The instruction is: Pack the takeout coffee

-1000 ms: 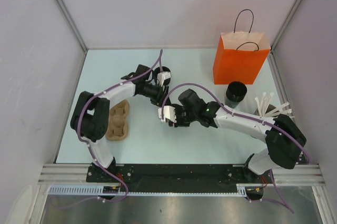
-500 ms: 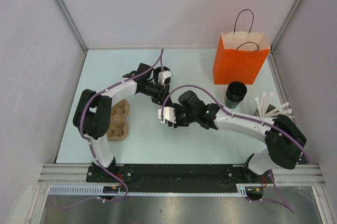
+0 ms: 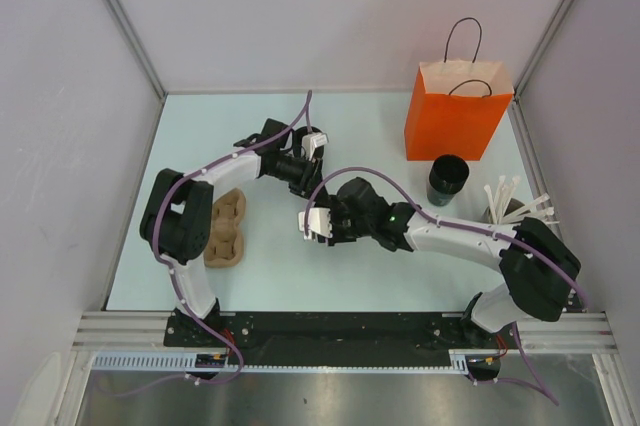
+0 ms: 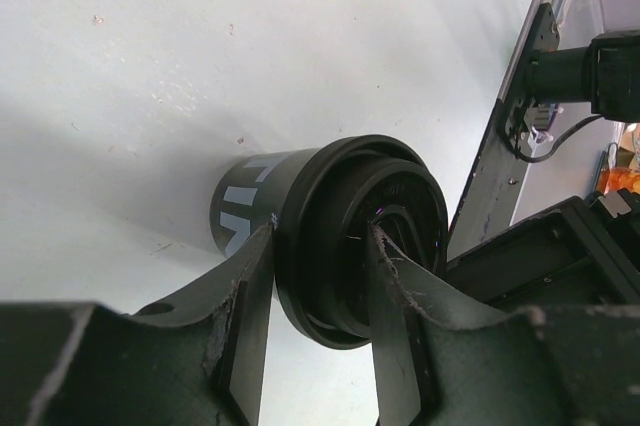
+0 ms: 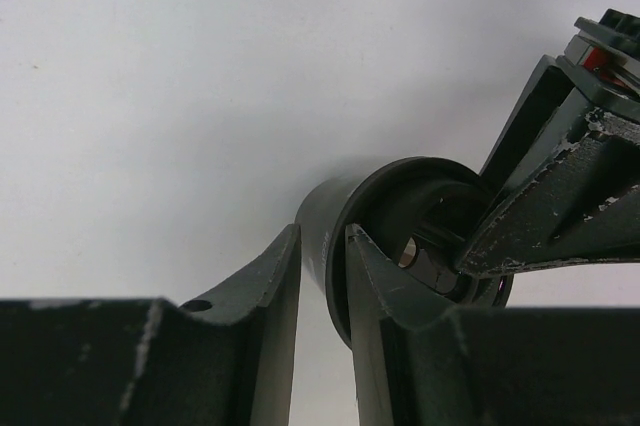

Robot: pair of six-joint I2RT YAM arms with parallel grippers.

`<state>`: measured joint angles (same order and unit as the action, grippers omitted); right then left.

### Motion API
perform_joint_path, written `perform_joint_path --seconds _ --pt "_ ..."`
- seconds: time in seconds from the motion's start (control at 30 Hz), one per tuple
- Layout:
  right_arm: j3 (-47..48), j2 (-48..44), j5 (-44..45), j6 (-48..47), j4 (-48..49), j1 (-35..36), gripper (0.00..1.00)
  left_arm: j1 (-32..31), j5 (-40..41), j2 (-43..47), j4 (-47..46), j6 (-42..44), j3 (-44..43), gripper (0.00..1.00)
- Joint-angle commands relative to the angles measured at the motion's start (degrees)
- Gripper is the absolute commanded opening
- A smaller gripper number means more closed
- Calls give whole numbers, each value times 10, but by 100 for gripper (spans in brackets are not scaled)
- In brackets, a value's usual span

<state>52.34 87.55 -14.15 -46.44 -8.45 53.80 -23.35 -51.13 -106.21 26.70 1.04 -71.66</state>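
The takeout coffee [image 4: 300, 196] is a small black cup with a round black lid, close up in both wrist views. My left gripper [image 4: 322, 246] is open astride the lid's rim: one finger lies against the outer skirt and the other over the recessed top, with some slack left. My right gripper [image 5: 322, 241] is shut on the same cup [image 5: 325, 211], pinching the rim on its other side through a narrow gap. The left arm's finger [image 5: 540, 216] shows across the lid there. From above, both gripper heads meet mid-table and hide the cup.
A brown pulp cup tray [image 3: 222, 229] lies on the left of the table. At the back right stands an orange paper bag [image 3: 455, 116], with another black cup [image 3: 448, 178] in front of it. A tub of white sticks [image 3: 505, 204] is at the right edge.
The left gripper's jaws have narrowed around the lid rim and its head has shifted slightly right, covering the cup from above. The right gripper has edged slightly left.
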Motion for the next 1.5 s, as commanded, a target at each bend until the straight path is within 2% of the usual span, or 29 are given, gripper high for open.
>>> perform_joint_path --seconds 0.0,0.13,0.33,0.5,0.83,1.13,1.47 --pt "-78 76 90 -2 -165 -17 29 -22 133 -51 28 50 28 36" --pt "-73 35 76 6 -159 -11 32 -23 131 -50 31 50 25 36" --pt "14 -24 39 15 -214 -10 37 -23 131 -49 33 49 21 36" --pt "67 -30 22 23 -242 -14 43 -24 129 -45 30 47 22 36" --pt "83 -43 13 33 -247 -19 47 -24 120 -36 34 47 15 40" --pt "118 -62 -16 49 -258 -50 53 -24 107 -20 42 52 -2 52" --pt "149 -77 -39 74 -256 -100 68 -24 86 -20 65 58 -52 62"
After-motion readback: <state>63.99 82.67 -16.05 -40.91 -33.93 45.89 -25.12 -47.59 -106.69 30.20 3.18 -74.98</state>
